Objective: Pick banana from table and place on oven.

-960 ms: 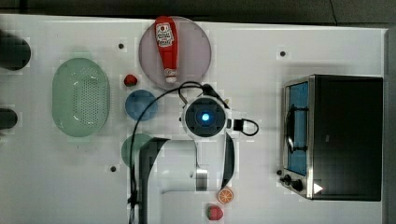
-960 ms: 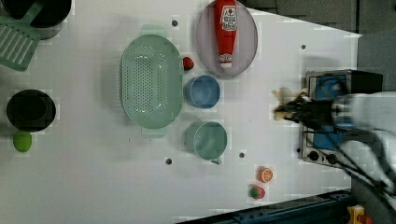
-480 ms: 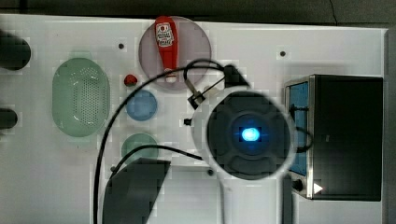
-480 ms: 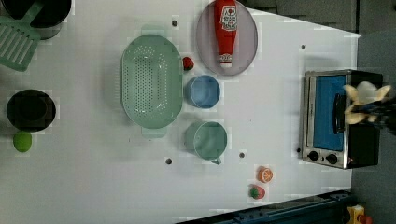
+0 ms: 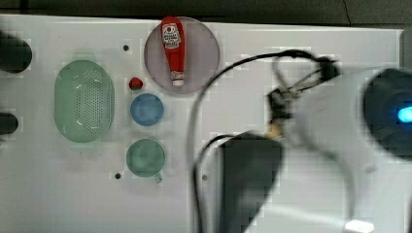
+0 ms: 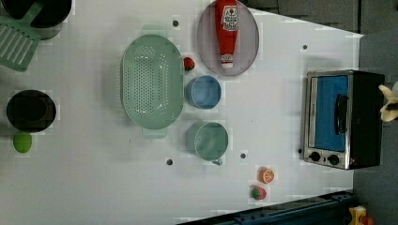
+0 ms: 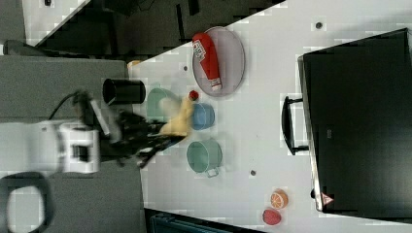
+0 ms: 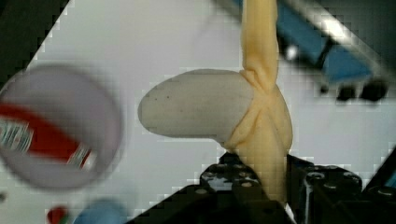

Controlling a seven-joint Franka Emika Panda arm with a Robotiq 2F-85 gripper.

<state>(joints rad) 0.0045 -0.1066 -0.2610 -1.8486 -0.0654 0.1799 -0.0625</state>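
Observation:
A half-peeled toy banana (image 8: 210, 107) with pale flesh and yellow peel sits between my gripper's (image 8: 266, 186) black fingers, which are shut on its peel end. In the right view the gripper (image 7: 165, 138) carries the banana (image 7: 180, 121) in the air over the cups, near the right view's left. At the left view's right edge, the banana (image 6: 389, 103) hangs just past the oven's black top. The oven (image 6: 328, 117) stands on the white table (image 6: 94, 178) with its blue glass door shut. My arm (image 5: 340, 121) covers the top view's right half.
A green colander (image 6: 151, 84), a blue cup (image 6: 204, 91) and a green cup (image 6: 209, 140) stand mid-table. A ketchup bottle (image 6: 226, 33) lies on a grey plate. An orange slice (image 6: 266, 175) and a strawberry (image 6: 257, 192) lie near the oven's knobs.
The arm has swung with the banana toward the oven side, looming larger in the top view. In the left view the banana has shifted right, to the frame's edge beyond the oven's top.

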